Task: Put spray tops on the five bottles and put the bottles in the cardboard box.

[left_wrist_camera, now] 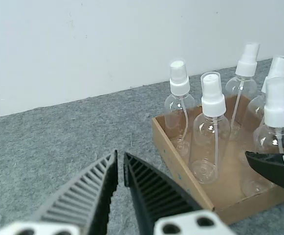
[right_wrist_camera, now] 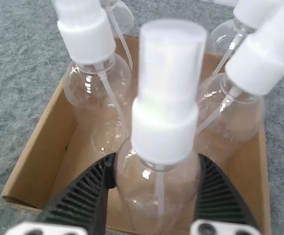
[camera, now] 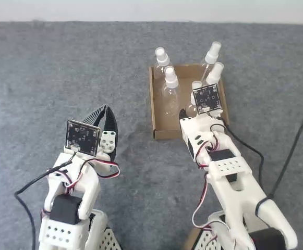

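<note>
right jaws: part open, not yet closed onto the bottle between them, one finger [right_wrist_camera: 83,196] on each side of its clear body, low down, below the shoulder. Both fingers look to be close to the plastic. The bottle stands upright between them, centred, and its spray top [right_wrist_camera: 167,93] sticks up well above the fingertips.

That bottle is inside the cardboard box [camera: 153,104], at the near right part, closest to the right arm [camera: 229,172]. Can't tell whether its base is on the box floor or just off it.

The other four are also in the box, upright, each with a spray top on:
- far-left bottle [camera: 161,58], back corner
- mid-left bottle [camera: 170,96], just in front of it
- far-right bottle [camera: 213,52], back right
- mid-right bottle [camera: 215,73], just beside the one between the right jaws

left jaws: near closed, just a thin slit between the ribbed fingers [left_wrist_camera: 90,191], nothing held. They hang over the bare grey worktop [camera: 57,67], off to the left of the box and apart from it, on its near side. In the left wrist view the tips point toward the bare worktop left of the box; no bottle lies between or next to them.
</note>
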Controlling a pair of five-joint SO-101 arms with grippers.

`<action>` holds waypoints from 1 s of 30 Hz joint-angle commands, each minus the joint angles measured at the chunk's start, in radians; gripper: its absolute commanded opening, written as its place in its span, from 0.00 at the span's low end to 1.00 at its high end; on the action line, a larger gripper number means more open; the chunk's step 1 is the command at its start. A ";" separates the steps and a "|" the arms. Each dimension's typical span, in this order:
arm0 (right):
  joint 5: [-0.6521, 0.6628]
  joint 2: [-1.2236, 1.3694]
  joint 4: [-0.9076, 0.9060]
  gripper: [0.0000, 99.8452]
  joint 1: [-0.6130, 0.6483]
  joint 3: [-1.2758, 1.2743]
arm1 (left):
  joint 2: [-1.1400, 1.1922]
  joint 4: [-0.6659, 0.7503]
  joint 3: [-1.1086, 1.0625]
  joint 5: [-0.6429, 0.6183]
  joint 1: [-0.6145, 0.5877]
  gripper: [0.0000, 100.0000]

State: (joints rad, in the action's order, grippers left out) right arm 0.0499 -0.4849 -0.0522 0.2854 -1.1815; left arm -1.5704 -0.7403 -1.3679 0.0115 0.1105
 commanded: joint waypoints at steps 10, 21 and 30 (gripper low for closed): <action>0.002 -0.054 0.005 0.27 -0.010 0.005 | 0.014 0.023 0.007 -0.008 -0.005 0.01; 0.002 -0.058 0.007 0.28 -0.010 0.011 | 0.015 0.023 0.007 -0.006 -0.005 0.01; 0.002 -0.148 -0.062 0.28 -0.012 0.068 | 0.015 0.023 0.007 -0.005 -0.006 0.01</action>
State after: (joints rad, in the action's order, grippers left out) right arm 0.0499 -0.5217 -0.0537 0.2823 -1.1830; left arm -1.5704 -0.7403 -1.3679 0.0115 0.1105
